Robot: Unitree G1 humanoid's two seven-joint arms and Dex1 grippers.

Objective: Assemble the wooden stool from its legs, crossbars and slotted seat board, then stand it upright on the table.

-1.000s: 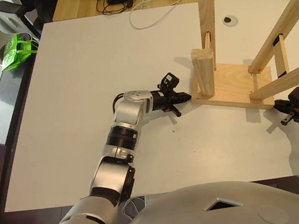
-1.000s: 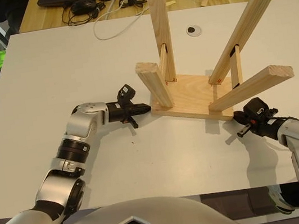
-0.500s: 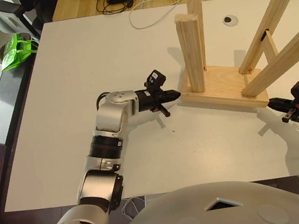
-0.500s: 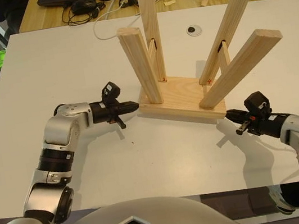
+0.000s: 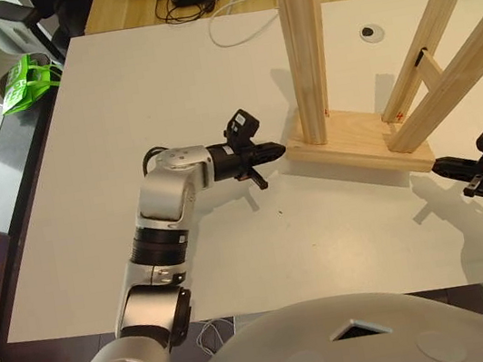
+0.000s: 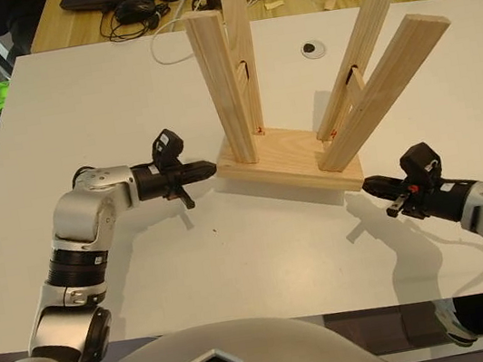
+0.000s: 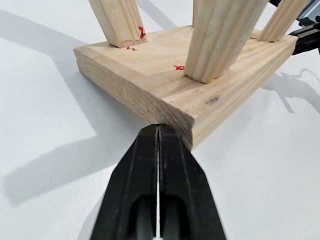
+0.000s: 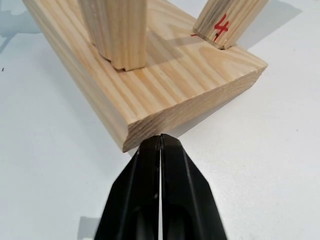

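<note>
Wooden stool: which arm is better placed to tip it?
Left, barely: shut left pincer and shut right pincer touch opposite pale wooden seat board corners; left arm looks more bent, leaving reach.

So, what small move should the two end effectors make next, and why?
Probably lift the clamped seat board higher, ready to turn it over. The left end effector and the right end effector, both shut, sit at opposite corners of it, and it is held up off the table between them with the legs pointing up.
</note>
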